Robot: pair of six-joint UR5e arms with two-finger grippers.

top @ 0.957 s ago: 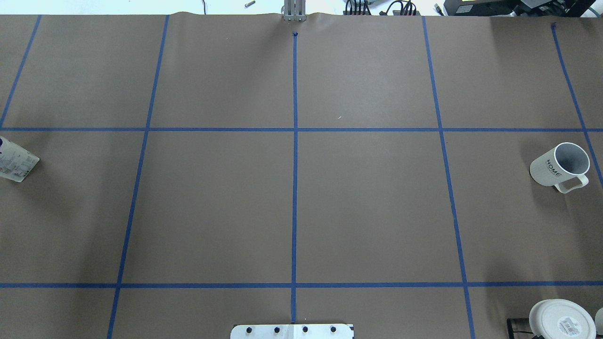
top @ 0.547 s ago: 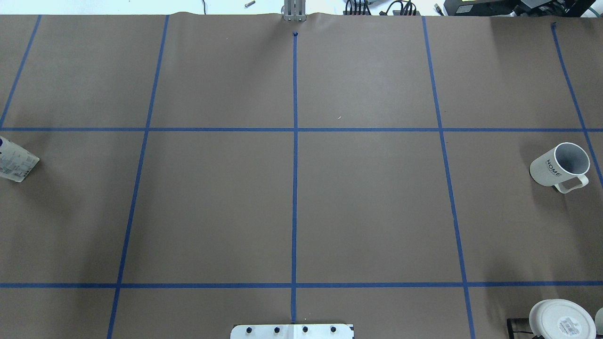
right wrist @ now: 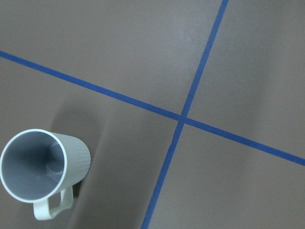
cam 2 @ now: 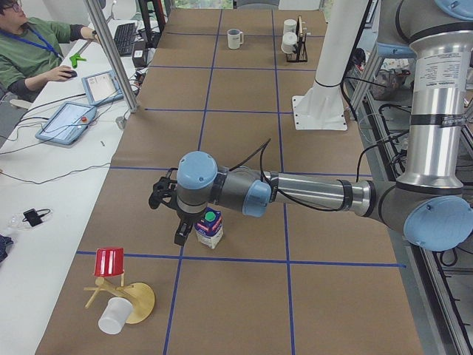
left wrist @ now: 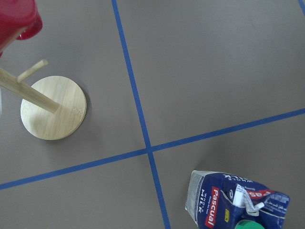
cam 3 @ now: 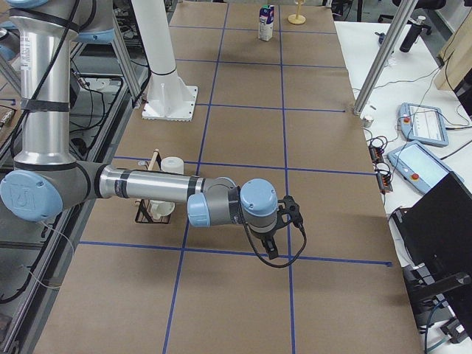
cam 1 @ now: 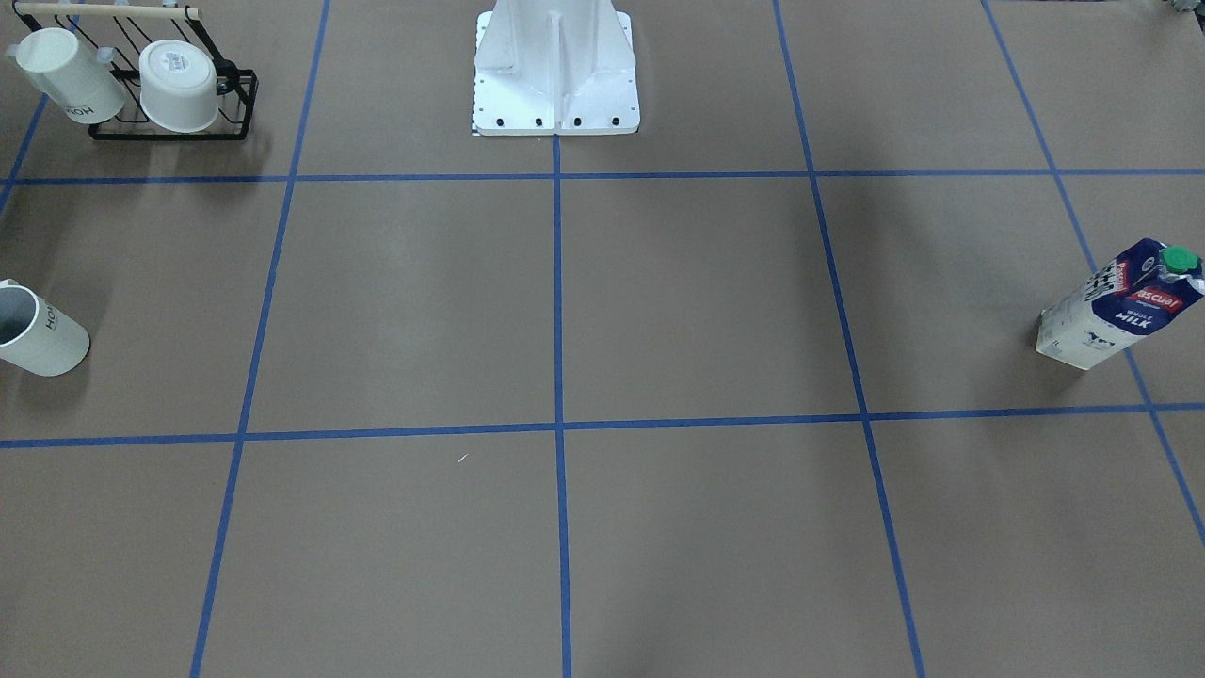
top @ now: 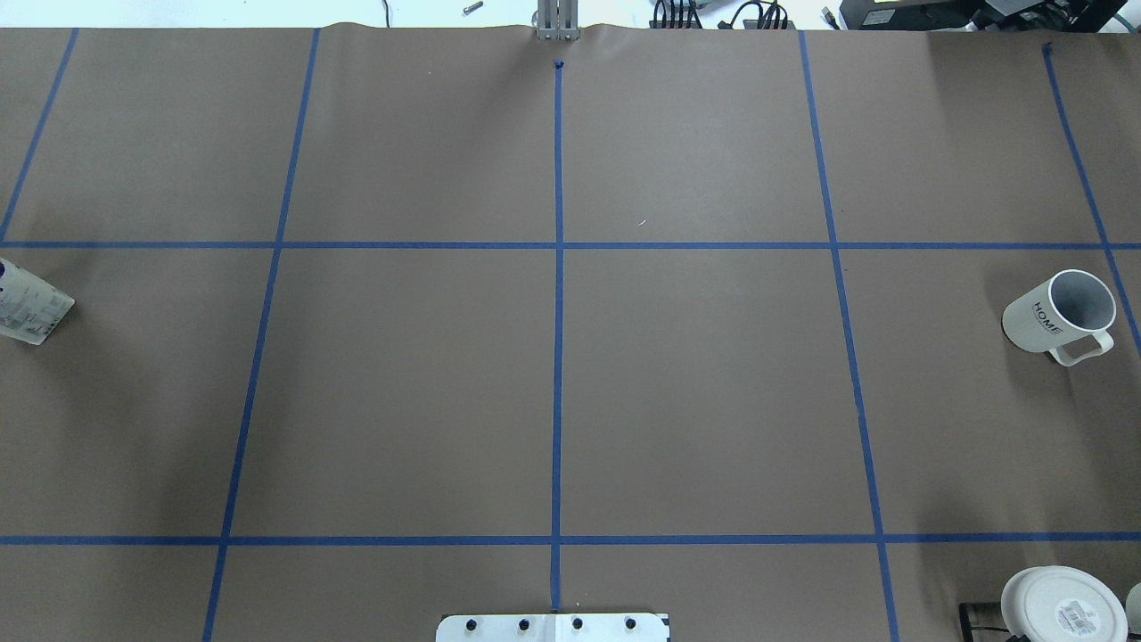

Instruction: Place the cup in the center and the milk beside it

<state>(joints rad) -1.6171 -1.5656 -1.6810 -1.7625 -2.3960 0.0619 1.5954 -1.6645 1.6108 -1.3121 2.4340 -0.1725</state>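
Observation:
The cup [top: 1059, 317], a white mug with a grey inside and black lettering, stands at the table's far right in the overhead view. It also shows in the front view [cam 1: 40, 335] and in the right wrist view [right wrist: 44, 172], below and left of the camera. The milk [cam 1: 1120, 303], a navy-and-white carton with a green cap, stands upright at the opposite end [top: 32, 313]. The center [top: 557, 392] holds nothing. My left gripper [cam 2: 176, 222] hangs right beside the milk [cam 2: 209, 228]. My right gripper [cam 3: 276, 232] hovers over the table. Both grippers are open.
A black wire rack [cam 1: 169, 127] holds two white mugs near the robot's right side. A wooden mug tree [cam 2: 111, 285] with a red cup and a white cup stands beyond the milk. Its base shows in the left wrist view [left wrist: 53, 107]. The robot's pedestal [cam 1: 555, 66] stands at the table's near-robot edge.

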